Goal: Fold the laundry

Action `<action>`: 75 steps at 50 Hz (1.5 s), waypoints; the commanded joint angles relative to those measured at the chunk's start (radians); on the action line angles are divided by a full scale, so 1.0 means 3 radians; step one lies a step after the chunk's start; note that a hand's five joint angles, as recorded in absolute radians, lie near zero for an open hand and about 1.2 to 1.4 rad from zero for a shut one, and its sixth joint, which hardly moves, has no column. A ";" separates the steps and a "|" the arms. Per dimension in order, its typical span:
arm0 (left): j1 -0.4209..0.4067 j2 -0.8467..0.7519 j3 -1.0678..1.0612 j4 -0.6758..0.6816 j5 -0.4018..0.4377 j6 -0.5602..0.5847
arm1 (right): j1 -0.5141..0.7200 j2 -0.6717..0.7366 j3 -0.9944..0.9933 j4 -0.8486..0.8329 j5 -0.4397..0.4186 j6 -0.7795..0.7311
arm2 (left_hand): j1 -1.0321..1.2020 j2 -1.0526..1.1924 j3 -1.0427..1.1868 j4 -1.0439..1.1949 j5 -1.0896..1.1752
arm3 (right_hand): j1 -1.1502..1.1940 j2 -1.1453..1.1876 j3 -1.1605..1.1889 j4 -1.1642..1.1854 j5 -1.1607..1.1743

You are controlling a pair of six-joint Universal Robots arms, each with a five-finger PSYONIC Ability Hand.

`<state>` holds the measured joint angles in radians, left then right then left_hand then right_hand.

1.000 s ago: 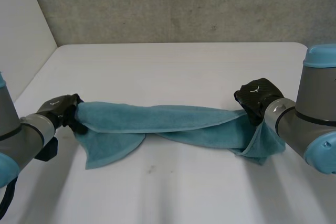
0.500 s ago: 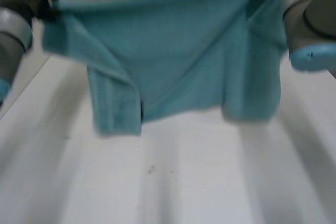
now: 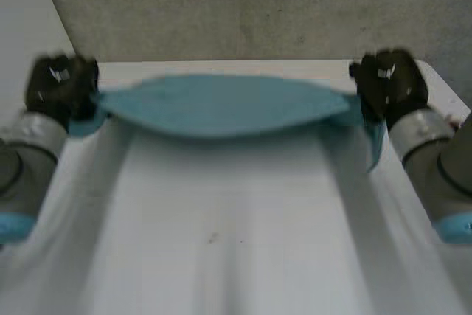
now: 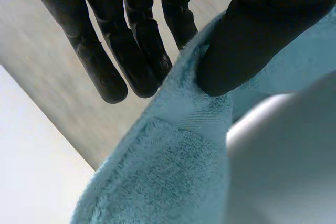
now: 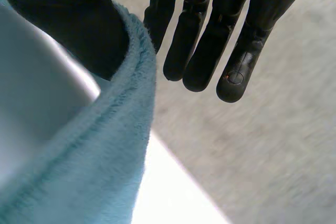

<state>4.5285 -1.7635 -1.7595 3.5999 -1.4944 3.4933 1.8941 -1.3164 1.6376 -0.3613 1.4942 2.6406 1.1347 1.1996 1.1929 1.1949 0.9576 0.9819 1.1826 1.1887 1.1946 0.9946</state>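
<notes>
A teal towel is stretched out flat in the air above the far part of the white table. My left hand holds its left end and my right hand its right end. In the left wrist view the thumb presses on the towel's edge. The right wrist view has the thumb pinching the towel in the same way. A short end of cloth hangs below the right hand.
A grey wall rises behind the table's far edge. A white side panel stands at the far left. Small dark specks mark the tabletop near the middle.
Both hands have lifted the towel off the table, swung it up so that it hung spread out, and carried it toward the far edge, where it now lies stretched flat in the air.
</notes>
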 commanded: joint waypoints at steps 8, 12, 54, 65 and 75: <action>0.0025 -0.0227 -0.0358 0.0022 -0.0030 0.0050 | -0.0397 0.0343 0.0335 0.0258 -0.0266 0.0463 | 0.0872 0.0656 0.0678 0.0671 0.0880 | -0.0757 -0.1426 -0.1446 -0.1466 -0.1381; 0.0020 -0.0222 -0.0358 0.0022 -0.0030 0.0034 | -0.0551 0.0348 0.0329 0.0309 -0.0271 0.0800 | 0.0872 0.0656 0.0678 0.0671 0.0880 | -0.0974 -0.1643 -0.1663 -0.1683 -0.1598; 0.0209 -0.0703 -0.0210 -0.0040 -0.0040 0.0167 | -0.1026 0.0287 0.0452 0.0524 -0.0747 0.1461 | -0.1456 -0.1672 -0.1650 -0.1657 -0.1447 | 0.1381 0.0712 0.0692 0.0672 0.0757; 0.0419 -0.0779 -0.0194 -0.0075 -0.0045 0.0172 | -0.1108 0.0190 0.0519 0.0315 -0.0563 0.1108 | -0.1407 -0.1623 -0.1601 -0.1608 -0.1399 | 0.1381 0.0712 0.0692 0.0672 0.0757; 0.0357 -0.0540 -0.0245 -0.0453 -0.0004 0.0162 | -0.1088 0.0175 0.0519 0.0355 -0.0588 0.1062 | 0.0872 0.0656 0.0678 0.0671 0.0880 | 0.1381 0.0712 0.0692 0.0672 0.0757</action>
<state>4.6538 -1.9804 -1.8269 3.5318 -1.5003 3.5416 1.5628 -1.2587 1.7968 -0.2679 1.3204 2.9680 1.1627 1.1814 1.1722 1.1772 0.9403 0.9785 1.1811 1.1843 1.1922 0.9799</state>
